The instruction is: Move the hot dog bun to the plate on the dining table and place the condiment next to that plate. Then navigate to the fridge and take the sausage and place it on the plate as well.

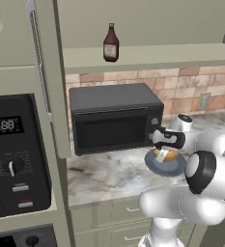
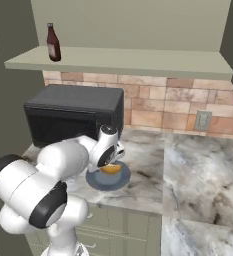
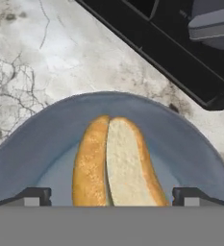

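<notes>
A split hot dog bun point(image 3: 116, 163) lies lengthwise in a blue plate point(image 3: 36, 144) on the marble counter, just in front of the microwave. My gripper point(image 3: 112, 197) hangs straight above it, open, with one fingertip on each side of the bun and nothing held. From the base views, the hand point(image 1: 168, 140) hovers over the bun point(image 1: 164, 155) and plate point(image 1: 155, 167), and partly covers the bun point(image 2: 111, 168) on the plate point(image 2: 108, 181). The dark brown condiment bottle point(image 1: 111, 43) point(image 2: 52, 43) stands upright on the shelf above the microwave.
A black microwave point(image 1: 114, 118) point(image 2: 73, 115) point(image 3: 180, 53) sits right behind the plate. A wall oven with a control panel point(image 1: 12, 159) fills the left. The shelf point(image 2: 128, 62) runs over the brick backsplash, with an outlet point(image 2: 203, 120). The marble counter point(image 2: 198, 170) stretches right.
</notes>
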